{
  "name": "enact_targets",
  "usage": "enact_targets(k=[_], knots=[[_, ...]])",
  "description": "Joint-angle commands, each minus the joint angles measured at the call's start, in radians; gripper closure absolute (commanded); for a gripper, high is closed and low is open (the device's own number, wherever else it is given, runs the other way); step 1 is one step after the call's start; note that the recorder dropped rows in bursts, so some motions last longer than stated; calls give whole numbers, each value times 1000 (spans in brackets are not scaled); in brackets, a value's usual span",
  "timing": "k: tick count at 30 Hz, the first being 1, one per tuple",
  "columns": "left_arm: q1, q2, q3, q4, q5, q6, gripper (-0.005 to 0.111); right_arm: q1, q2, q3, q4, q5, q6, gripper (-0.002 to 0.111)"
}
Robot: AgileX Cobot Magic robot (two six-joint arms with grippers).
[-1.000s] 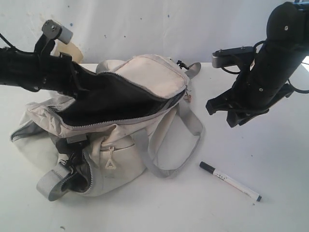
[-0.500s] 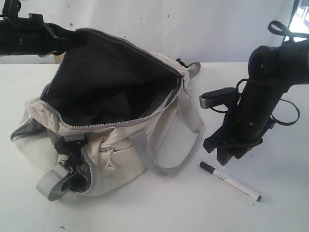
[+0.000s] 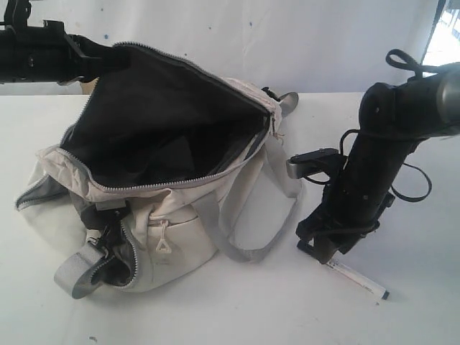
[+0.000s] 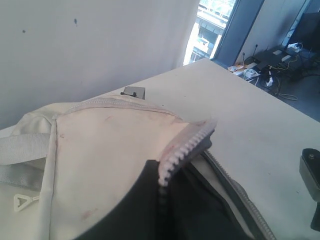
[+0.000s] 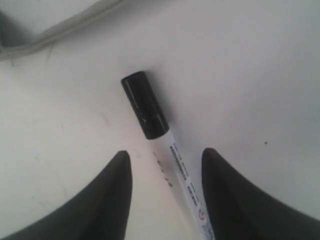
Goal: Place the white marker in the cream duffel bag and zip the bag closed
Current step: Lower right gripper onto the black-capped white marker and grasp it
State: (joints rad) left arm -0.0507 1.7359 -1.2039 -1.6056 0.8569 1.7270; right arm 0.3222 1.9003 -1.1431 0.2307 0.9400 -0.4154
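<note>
The cream duffel bag [image 3: 180, 230] lies on the left half of the white table with its main zipper undone. My left gripper [image 3: 97, 57] is shut on the edge of the bag's top flap and holds it up, so the dark lining [image 3: 158, 129] shows. From the left wrist, the zipper edge [image 4: 185, 147] runs in between the dark fingers [image 4: 145, 200]. The white marker [image 3: 359, 282] lies on the table to the right of the bag, its black cap [image 5: 145, 105] toward the bag. My right gripper [image 3: 327, 248] is low over it and open, and the marker's barrel [image 5: 180, 170] lies between its fingers.
The bag's grey handle loop [image 3: 244, 251] lies on the table just left of my right gripper and shows in the right wrist view as a band [image 5: 60, 25]. A grey strap end [image 3: 75, 277] sticks out at the bag's front left. A white wall stands behind.
My left gripper has lifted the flap high and the bag's mouth now gapes. My right arm has come down over the marker and its jaws have opened wider.
</note>
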Motion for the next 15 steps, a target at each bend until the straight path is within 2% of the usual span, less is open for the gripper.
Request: enact_targets(k=[1,6,15], knots=[[5,-2,-9,-9,9,-4,106,44,16,7,-46,6,19,66],[5,-2,-9,-9,9,-4,106,90,16,7,-224,-8,168,66],[5,-2,-9,-2,9,-4,106,90,16,14,-231,-68,186,66]])
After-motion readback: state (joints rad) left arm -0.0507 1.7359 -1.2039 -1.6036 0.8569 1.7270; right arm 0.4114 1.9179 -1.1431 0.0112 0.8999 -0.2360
